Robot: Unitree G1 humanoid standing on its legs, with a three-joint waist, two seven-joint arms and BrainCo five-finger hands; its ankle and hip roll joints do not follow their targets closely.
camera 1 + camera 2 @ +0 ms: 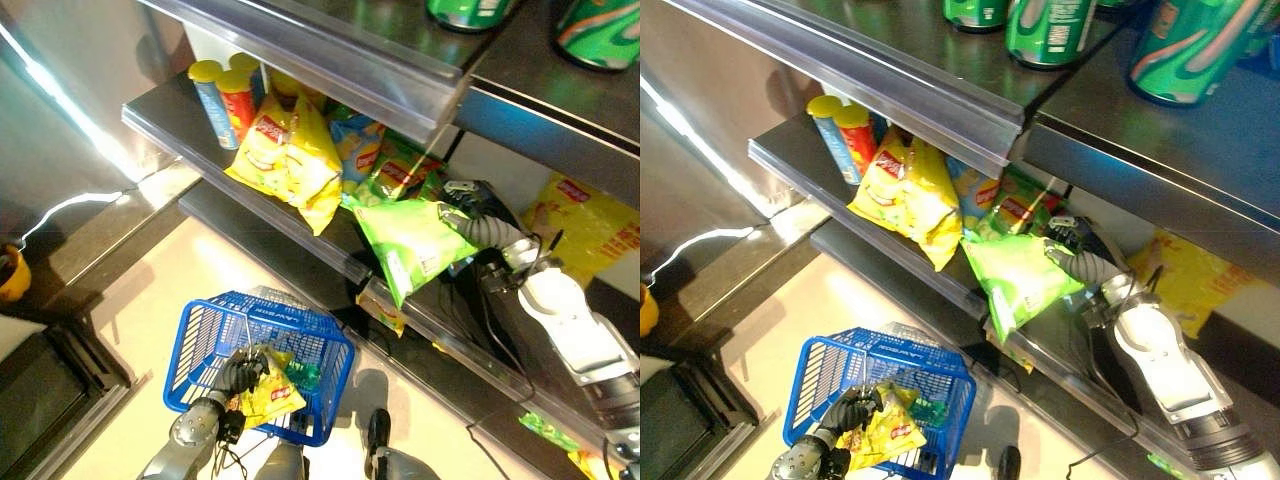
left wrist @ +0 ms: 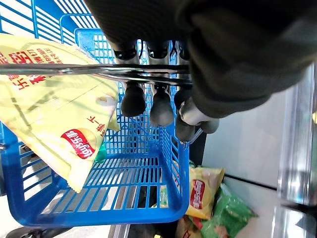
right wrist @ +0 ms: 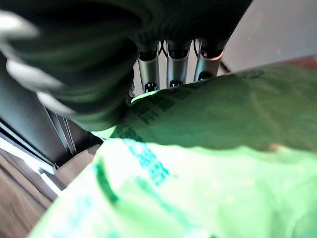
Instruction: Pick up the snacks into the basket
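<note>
Below the shelves: blue basket hangs over the pale floor, carried low so a bag from the shelf can drop into it
Left hand: left hand grips the basket's thin metal handle; in its wrist view the fingers curl over the wire, clenched on it; the grip keeps the basket mouth up and open
Already inside: yellow snack bag lies slanted against the basket wall, with a small green item just beside it that I cannot identify
Right hand: right hand reaches onto the middle shelf and holds the green snack bag by its upper corner; in the right wrist view its fingers lie across the top of the bag and fold round its edge, grasping it; the bag hangs point-down past the shelf lip, apart from the basket
Task's thing: green snack bag, in the right hand, at the shelf front, above and to the right of the basket
Left on the shelf: yellow chip bags, more green and blue packets behind, two tall tubes at the far left; green cans stand on the shelf above
Judgement: one bag is in, one is in hand; next the bag must travel down and across to the basket; gripped at one corner it may swing or slip
</note>
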